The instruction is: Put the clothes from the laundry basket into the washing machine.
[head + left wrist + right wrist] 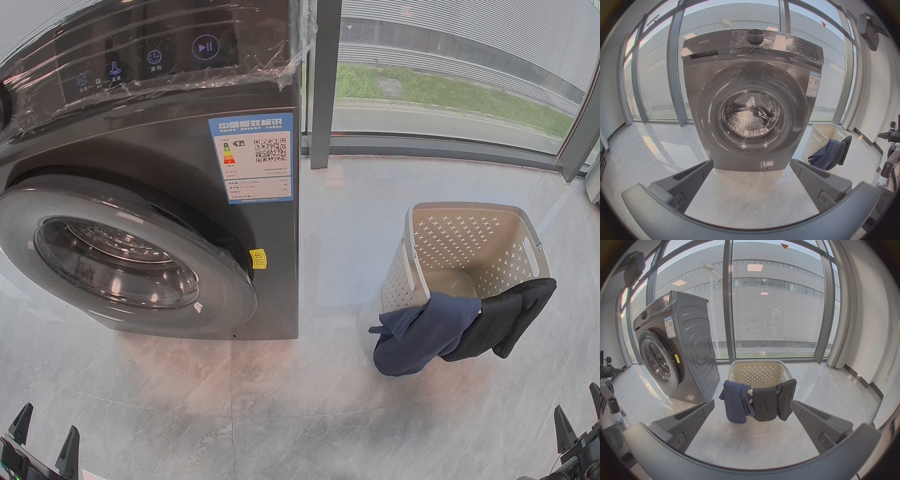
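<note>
Left gripper (49,420) at 7 o'clock, right gripper (576,400) at 5: both empty, jaws apart.
Navy cloth (419,334) and black cloth (500,325) hang over the beige perforated plastic basket (469,207) at 3 o'clock; the grey washing machine (187,150) has its round door (125,262) seemingly shut, so opening it probably comes first.

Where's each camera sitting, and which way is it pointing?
Head view: up on the head, looking down at the floor between washing machine and laundry basket; left gripper and right gripper tips show.
Left wrist view: low, facing the machine's door squarely, between its own open fingers.
Right wrist view: low, facing the basket's draped clothes, between its own fingers.
All three share machine and basket.
</note>
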You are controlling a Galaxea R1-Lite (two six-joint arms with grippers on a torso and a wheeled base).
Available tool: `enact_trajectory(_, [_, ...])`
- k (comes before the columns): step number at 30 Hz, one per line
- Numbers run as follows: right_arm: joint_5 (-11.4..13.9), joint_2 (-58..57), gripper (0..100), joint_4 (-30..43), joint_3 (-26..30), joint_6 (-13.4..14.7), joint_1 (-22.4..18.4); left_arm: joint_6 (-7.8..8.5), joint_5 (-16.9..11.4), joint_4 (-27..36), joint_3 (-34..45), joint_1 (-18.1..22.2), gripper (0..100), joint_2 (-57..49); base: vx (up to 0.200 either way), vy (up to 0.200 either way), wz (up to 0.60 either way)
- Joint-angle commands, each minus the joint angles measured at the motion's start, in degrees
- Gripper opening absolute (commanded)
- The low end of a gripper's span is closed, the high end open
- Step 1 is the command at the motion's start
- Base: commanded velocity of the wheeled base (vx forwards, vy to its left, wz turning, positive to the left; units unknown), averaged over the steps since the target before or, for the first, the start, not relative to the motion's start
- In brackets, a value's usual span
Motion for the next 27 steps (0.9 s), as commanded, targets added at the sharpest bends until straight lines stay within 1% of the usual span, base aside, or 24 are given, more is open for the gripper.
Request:
enact_trajectory(1, [0.03,-0.93,100,-0.01,1.01,-0.04,-0.03,-0.04,0.02,-0.02,1.01,-0.02,100,-0.86,-0.2,0.0,0.0])
enact_trajectory(7, [0.03,-0.93,100,-0.01,1.01,-0.04,0.06,0.14,0.02,-0.02,0.92,-0.02,100,-0.86,0.0,0.0,0.0])
enact_trajectory(27, [0.03,-0.93,100,-0.01,1.01,-0.04,-0.03,0.05,0.02,-0.02,1.01,-0.02,100,-0.86,0.0,0.2,0.0])
